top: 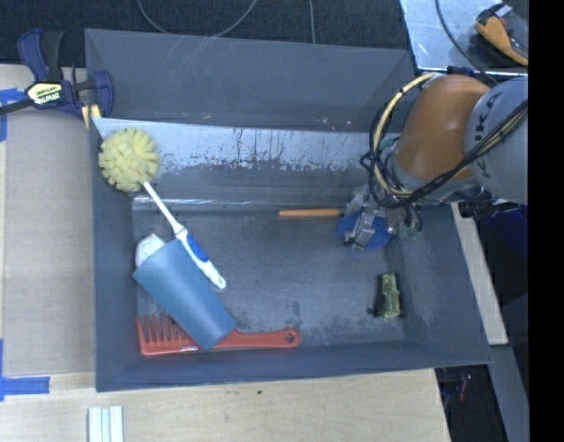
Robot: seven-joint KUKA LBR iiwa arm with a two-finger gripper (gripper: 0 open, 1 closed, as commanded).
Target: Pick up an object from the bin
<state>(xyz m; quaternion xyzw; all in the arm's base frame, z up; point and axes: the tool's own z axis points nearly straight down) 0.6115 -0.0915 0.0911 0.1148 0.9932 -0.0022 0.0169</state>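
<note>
Currently the gripper hangs low over the right part of the grey metal bin, close to the foot of the far wall. It comes in from the right on the arm, whose wrist carries a rounded orange cover with dark cables looped round it. A bit of blue shows at the gripper's tip, and I cannot tell whether that belongs to the gripper or is a separate thing. Whether the gripper is released or clenched cannot be told from this angle.

Two loose things lie nearest to it. A thin orange-brown stick lies flat on the bin floor just left of the gripper, running left to right along the far wall, its right end right beside the gripper. A small dark olive piece lies on the floor nearer than the gripper and slightly to its right, apart from it.

Well apart, on the left side of the bin, a dish brush with a yellow sponge head leans up the far left corner, its white and blue handle slanting down onto a blue cup lying on its side. The cup rests across a red comb that lies along the near wall.
</note>
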